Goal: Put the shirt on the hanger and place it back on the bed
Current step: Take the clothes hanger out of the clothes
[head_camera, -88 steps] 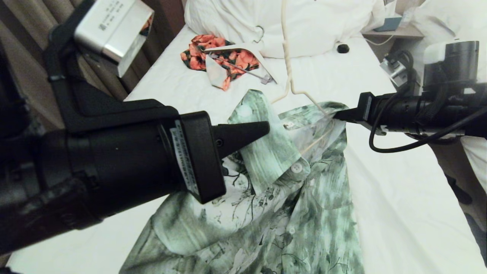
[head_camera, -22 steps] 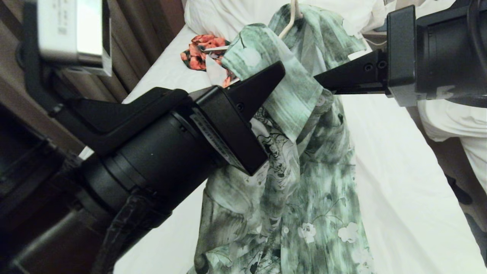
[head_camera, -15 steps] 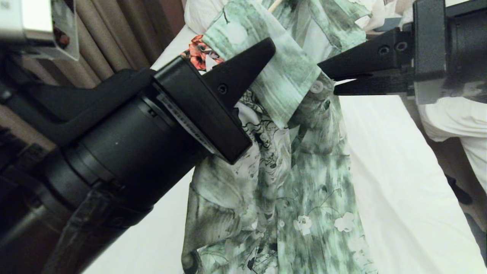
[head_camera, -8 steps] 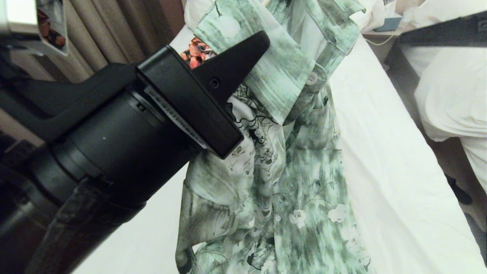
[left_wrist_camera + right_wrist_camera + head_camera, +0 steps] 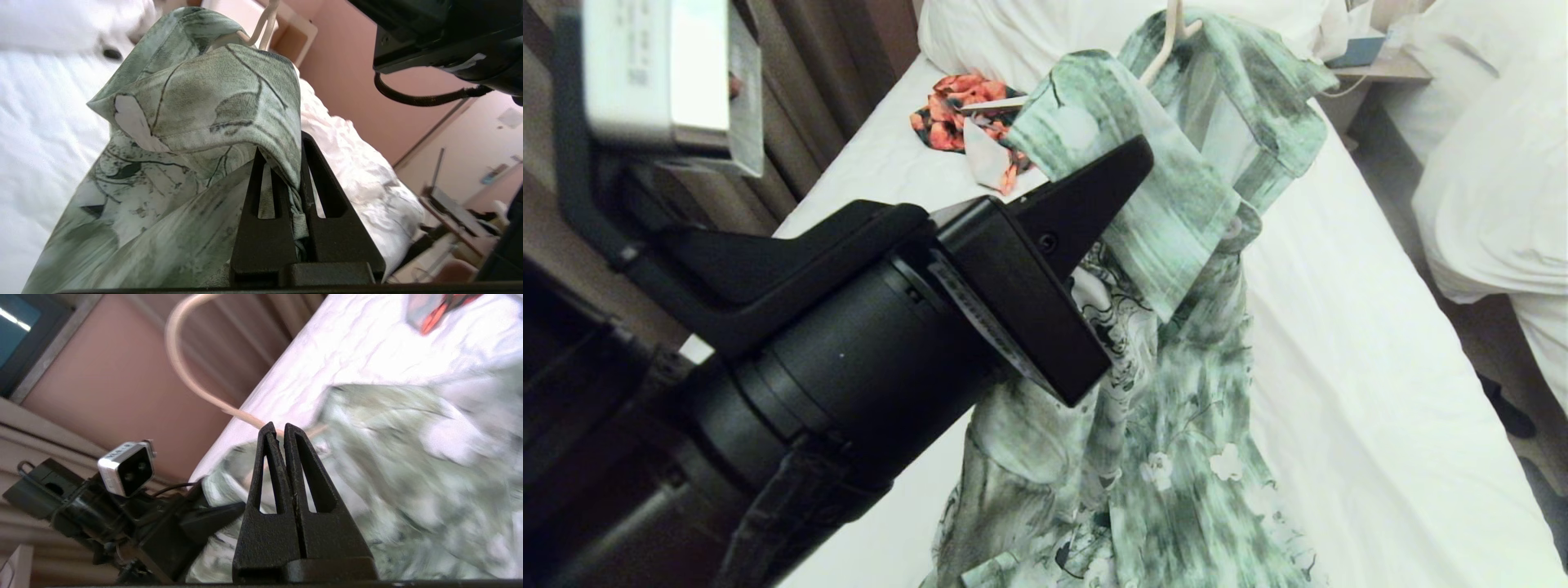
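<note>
The shirt [image 5: 1176, 269] is hanging raised above the bed [image 5: 1372, 343], its lower part trailing on the sheet; the hanger [image 5: 1168, 41] is showing only as a cream neck rising out of the collar in the head view, so the frame is judged to be already inside the garment. The left gripper [image 5: 288, 173] is pinching a fold of collar fabric — fingers clamped on cloth, seen plainly in the left wrist view. The right gripper [image 5: 280, 430] is out of the head view; in its own wrist view its fingers are pressed together with the hanger's cream wire crossing right at the tips, though whether the wire is actually caught between them cannot be told. Judged status: threading looks largely done, but the collar is bunched and lopsided on the left gripper's side; still left — seating the shoulders evenly, then laying shirt and hanger flat on the bed. An orange-red garment [image 5: 952, 114] is lying near the pillow [image 5: 1013, 33], apart from the work.
</note>
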Robot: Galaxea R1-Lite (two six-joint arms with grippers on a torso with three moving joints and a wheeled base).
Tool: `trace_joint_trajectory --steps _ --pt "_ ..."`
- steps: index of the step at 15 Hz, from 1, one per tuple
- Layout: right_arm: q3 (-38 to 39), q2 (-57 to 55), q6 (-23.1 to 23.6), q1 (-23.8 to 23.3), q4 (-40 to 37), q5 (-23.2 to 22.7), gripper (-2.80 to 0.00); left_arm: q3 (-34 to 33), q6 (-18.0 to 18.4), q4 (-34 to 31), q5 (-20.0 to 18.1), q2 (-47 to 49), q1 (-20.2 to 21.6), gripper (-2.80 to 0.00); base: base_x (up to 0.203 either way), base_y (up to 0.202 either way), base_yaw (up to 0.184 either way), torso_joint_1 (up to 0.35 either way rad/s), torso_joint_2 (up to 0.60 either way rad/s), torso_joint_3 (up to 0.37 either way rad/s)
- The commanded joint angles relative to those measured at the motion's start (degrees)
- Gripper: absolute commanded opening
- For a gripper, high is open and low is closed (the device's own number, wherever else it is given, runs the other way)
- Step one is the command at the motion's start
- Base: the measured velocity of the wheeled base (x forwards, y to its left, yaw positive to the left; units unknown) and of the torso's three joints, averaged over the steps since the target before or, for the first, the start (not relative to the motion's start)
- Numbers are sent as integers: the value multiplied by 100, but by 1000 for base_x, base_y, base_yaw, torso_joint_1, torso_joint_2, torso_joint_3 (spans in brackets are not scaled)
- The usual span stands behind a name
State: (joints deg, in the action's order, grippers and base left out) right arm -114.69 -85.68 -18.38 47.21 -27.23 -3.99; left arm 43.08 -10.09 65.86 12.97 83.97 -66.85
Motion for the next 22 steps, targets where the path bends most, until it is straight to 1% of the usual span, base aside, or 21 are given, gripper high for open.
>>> trace_joint_trajectory --steps 1,2,3,5,7,9,11,18,20,21,22 --pt "2 -107 -7 96 -95 6 -280 -30 -108 27 12 182 -67 -280 0 0 0 0 0 0" --pt "10 -110 -4 149 -350 34 -280 -59 -124 36 12 297 -130 -280 0 0 0 0 0 0" --pt "16 -115 1 171 -620 53 0 -78 -139 41 12 405 -219 -280 0 0 0 0 0 0" --pt "56 -7 5 201 -798 130 0 -89 -218 50 12 558 -257 -280 0 0 0 0 0 0" --pt "81 58 165 228 -913 162 0 -81 -221 50 12 541 -258 -280 0 0 0 0 0 0" --pt "96 10 226 227 -898 179 0 -89 -221 50 21 557 -302 -280 0 0 0 0 0 0" --pt "87 -60 394 223 -881 179 0 -93 -225 50 21 559 -324 -280 0 0 0 0 0 0" --pt "96 -331 628 231 -850 179 0 -81 -204 41 21 523 -346 -280 0 0 0 0 0 0" --pt "96 -388 785 254 -810 179 0 -81 -204 41 30 506 -382 -280 0 0 0 0 0 0" --pt "96 -405 857 254 -800 179 -280 -81 -204 41 30 506 -382 -280 0 0 0 0 0 0" --pt "96 -414 946 280 -801 187 -280 -81 -200 41 23 498 -382 -280 0 0 0 0 0 0"
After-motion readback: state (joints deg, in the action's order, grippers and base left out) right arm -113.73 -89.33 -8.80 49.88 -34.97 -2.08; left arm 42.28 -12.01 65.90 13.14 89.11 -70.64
